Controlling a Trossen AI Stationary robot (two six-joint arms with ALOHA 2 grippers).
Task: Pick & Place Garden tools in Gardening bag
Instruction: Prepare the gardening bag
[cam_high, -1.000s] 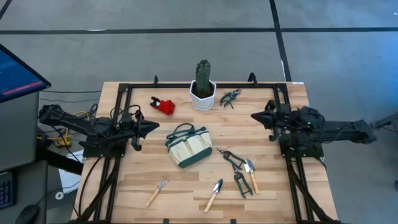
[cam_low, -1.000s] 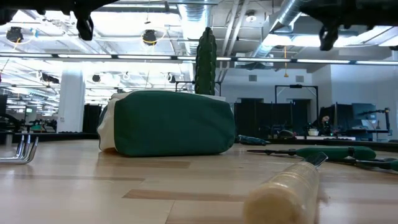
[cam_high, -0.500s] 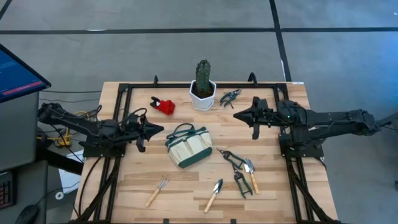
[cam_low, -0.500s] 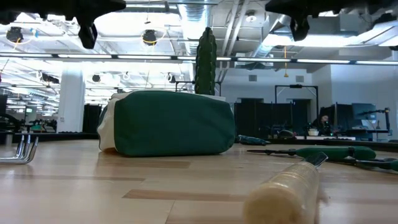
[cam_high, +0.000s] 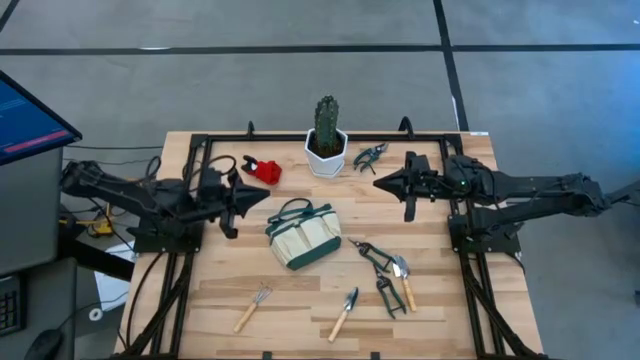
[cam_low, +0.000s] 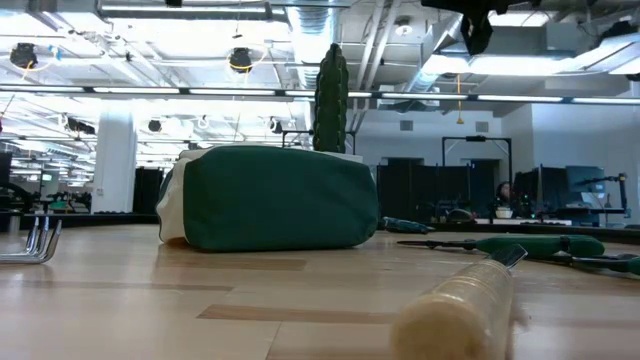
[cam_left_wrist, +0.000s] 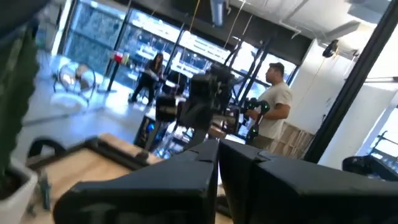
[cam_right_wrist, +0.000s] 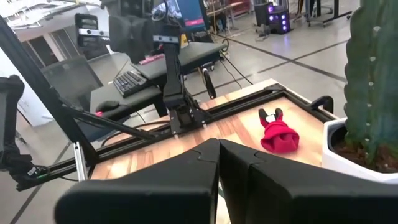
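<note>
The cream and green gardening bag (cam_high: 303, 234) lies on its side at the table's middle; the low view shows its green bottom (cam_low: 270, 197). A red cloth piece (cam_high: 263, 168) and dark shears (cam_high: 370, 155) lie at the far side. More shears (cam_high: 372, 255), two trowels (cam_high: 402, 275) (cam_high: 345, 312) and a fork (cam_high: 253, 307) lie near the front. My left gripper (cam_high: 266, 198) hangs shut and empty left of the bag. My right gripper (cam_high: 376, 183) hangs shut and empty to the far right of the bag, with the red piece (cam_right_wrist: 278, 134) ahead of it.
A green cactus in a white pot (cam_high: 327, 140) stands at the far middle, between the red piece and the dark shears. A black frame (cam_high: 300, 136) runs along the table's edges. A person (cam_left_wrist: 273, 102) stands in the room beyond the table.
My right gripper has swung from the table's right side toward its middle and risen a little. My left gripper has moved toward the right and slightly toward the far edge, rising out of the low view. No tool and no part of the bag has moved.
</note>
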